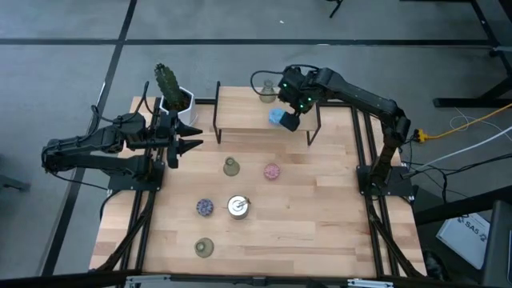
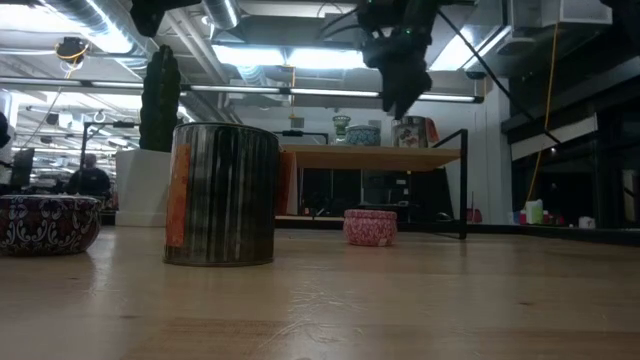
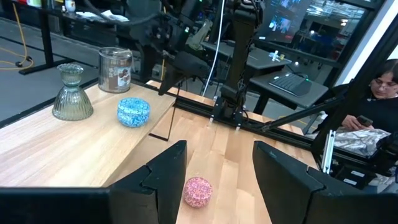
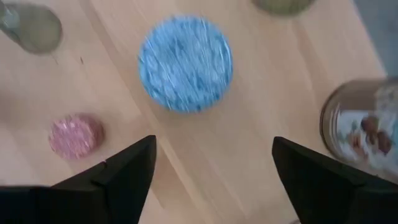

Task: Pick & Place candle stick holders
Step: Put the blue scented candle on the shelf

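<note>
A blue holder (image 4: 185, 63) sits on a raised wooden shelf (image 1: 240, 120), directly below the right hand (image 1: 290, 118), whose fingers are spread with nothing between them. It looks small, rigid, probably ceramic and breakable; gripping across its round sides seems safest. The left hand (image 1: 190, 136) waits open beside the tabletop (image 1: 320, 216).

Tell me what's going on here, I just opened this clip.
A two-arm robot is moving candle stick holders onto a low raised wooden shelf at the table's far edge. The right gripper hangs open above the round blue speckled holder, which sits on the shelf beside an olive-green flared holder and a shiny glass cup. The left gripper waits open at the left side. Five more holders are on the table below.
</note>
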You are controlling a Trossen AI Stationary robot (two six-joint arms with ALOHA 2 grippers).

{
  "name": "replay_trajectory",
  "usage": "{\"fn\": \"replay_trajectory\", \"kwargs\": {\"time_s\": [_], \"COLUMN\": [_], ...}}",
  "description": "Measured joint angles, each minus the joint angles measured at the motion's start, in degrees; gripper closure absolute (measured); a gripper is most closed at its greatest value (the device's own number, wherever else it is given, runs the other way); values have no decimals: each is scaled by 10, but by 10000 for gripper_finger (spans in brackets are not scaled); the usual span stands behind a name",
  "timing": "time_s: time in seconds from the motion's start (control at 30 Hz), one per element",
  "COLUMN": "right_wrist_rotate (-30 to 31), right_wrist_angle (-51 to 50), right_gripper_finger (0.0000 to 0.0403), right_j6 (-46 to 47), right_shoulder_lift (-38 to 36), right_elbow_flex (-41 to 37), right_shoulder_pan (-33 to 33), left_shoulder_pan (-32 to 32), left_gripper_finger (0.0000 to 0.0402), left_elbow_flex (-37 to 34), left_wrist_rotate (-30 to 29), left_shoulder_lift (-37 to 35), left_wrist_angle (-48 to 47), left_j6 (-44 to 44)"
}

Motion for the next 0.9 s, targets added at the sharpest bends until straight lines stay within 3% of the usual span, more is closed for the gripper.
{"fn": "replay_trajectory", "kwargs": {"time_s": [0.67,0.9], "right_wrist_rotate": [27,27], "right_wrist_angle": [-1,-1], "right_gripper_finger": [277,320], "right_j6": [-34,-43], "right_shoulder_lift": [1,1], "right_elbow_flex": [0,0], "right_shoulder_pan": [0,0], "left_shoulder_pan": [0,0], "left_gripper_finger": [222,222], "left_elbow_flex": [0,0], "left_wrist_rotate": [0,0], "left_shoulder_lift": [0,0], "left_wrist_angle": [0,0], "left_j6": [0,0]}}
